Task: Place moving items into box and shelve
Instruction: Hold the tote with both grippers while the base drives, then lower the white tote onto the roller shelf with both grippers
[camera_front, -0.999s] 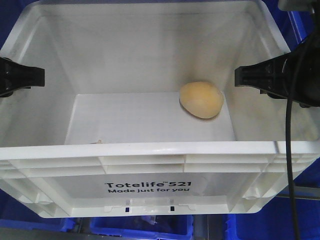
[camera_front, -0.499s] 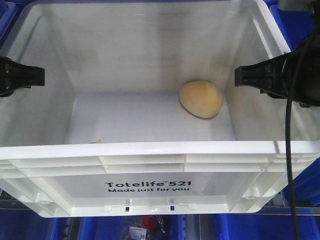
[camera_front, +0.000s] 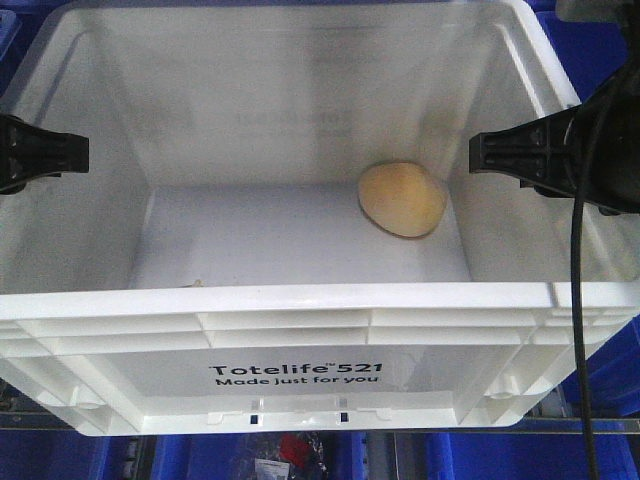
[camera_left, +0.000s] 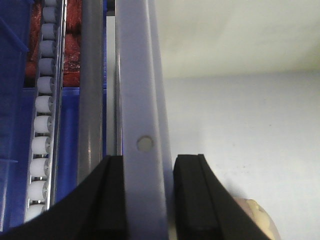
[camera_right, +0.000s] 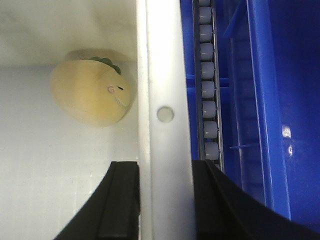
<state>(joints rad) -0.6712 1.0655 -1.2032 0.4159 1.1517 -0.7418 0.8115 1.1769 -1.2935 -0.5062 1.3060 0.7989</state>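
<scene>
Bright, even light from above in the front view, and the white box (camera_front: 300, 300) nearly washes out along its near rim at the bottom of the frame. Soft shadow sits under the yellow toy (camera_front: 403, 199), right of centre. The far wall at top looks hazy and grey-smeared. Lettering low in the frame reads sharp. In the left wrist view the black fingers (camera_left: 192, 200) at the bottom are blurred, and the picture is dimmer. In the right wrist view, a small glare spot shows on the blue bin (camera_right: 270, 100) at right.
</scene>
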